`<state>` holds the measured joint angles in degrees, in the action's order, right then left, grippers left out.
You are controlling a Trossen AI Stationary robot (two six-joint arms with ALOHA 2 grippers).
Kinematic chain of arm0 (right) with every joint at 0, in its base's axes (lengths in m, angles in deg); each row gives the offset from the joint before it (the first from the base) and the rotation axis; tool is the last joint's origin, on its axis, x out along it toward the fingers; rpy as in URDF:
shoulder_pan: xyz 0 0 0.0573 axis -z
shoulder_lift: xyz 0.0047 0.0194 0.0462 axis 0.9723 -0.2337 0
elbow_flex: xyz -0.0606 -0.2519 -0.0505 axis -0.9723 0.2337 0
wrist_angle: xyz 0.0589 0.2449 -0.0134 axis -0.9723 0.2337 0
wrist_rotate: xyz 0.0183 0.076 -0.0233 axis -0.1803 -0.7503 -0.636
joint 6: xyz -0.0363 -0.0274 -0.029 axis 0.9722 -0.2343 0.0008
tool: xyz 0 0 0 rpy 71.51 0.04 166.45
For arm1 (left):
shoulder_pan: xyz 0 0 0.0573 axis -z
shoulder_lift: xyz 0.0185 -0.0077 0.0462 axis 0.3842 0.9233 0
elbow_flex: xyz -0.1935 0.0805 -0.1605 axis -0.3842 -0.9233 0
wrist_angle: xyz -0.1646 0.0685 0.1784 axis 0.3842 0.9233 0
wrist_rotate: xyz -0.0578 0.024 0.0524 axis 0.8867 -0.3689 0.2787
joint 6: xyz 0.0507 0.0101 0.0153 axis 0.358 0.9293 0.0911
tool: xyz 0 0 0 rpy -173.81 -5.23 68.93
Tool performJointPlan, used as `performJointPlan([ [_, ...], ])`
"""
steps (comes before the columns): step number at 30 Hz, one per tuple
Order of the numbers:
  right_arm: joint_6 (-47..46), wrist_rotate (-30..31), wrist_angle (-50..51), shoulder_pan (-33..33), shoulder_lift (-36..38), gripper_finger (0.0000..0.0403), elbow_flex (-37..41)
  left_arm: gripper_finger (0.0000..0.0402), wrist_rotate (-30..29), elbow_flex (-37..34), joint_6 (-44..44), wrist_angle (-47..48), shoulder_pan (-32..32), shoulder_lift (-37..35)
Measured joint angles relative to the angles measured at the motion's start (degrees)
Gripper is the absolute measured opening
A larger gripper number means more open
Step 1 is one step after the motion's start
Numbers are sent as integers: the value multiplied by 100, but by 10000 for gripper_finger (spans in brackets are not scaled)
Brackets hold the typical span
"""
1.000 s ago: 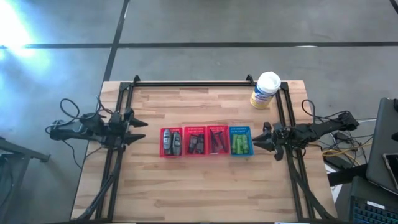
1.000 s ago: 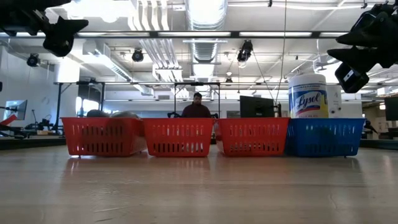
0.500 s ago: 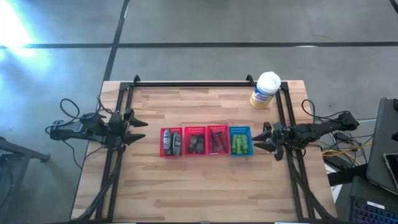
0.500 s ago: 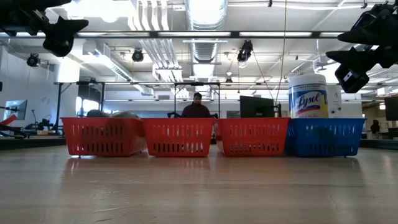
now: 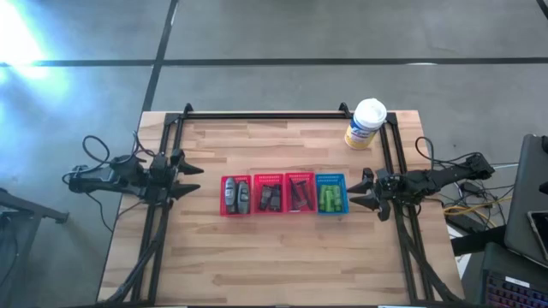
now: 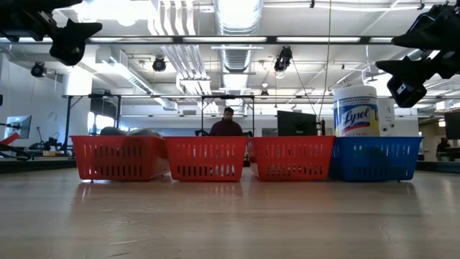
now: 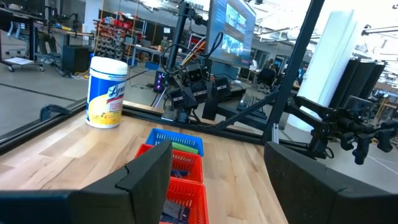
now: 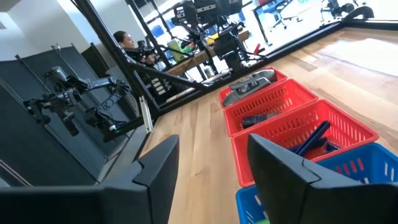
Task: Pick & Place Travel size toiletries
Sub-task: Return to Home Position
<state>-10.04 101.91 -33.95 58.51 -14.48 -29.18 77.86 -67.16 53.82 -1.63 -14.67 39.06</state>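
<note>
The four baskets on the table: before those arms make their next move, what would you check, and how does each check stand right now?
1. Left gripper empty, fingers apart, raised by the table's left side: ok.
2. Right gripper empty, fingers apart, raised just right of the blue basket: ok.
3. Grey bottles lying inside the leftmost red basket: ok.
4. Green tubes inside the blue basket: ok.
5. Row of baskets upright, none tipped: ok.
6. Exact count of items in each basket: cannot tell.
</note>
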Motion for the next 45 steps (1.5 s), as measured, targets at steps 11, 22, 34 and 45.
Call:
performJointPlan([
  [11, 0, 0, 0, 0, 0, 202, 0, 259, 2, 0, 2, 2, 0, 0],
  [22, 2, 0, 0, 0, 0, 178, -2, 259, 0, 0, 4, 0, 0, 0],
  [34, 0, 0, 0, 2, 2, 139, -1, 259, 2, -1, 3, 0, 0, -1],
  [45, 2, 0, -1, 2, 2, 101, -2, 259, 2, -2, 4, 0, -2, -2],
])
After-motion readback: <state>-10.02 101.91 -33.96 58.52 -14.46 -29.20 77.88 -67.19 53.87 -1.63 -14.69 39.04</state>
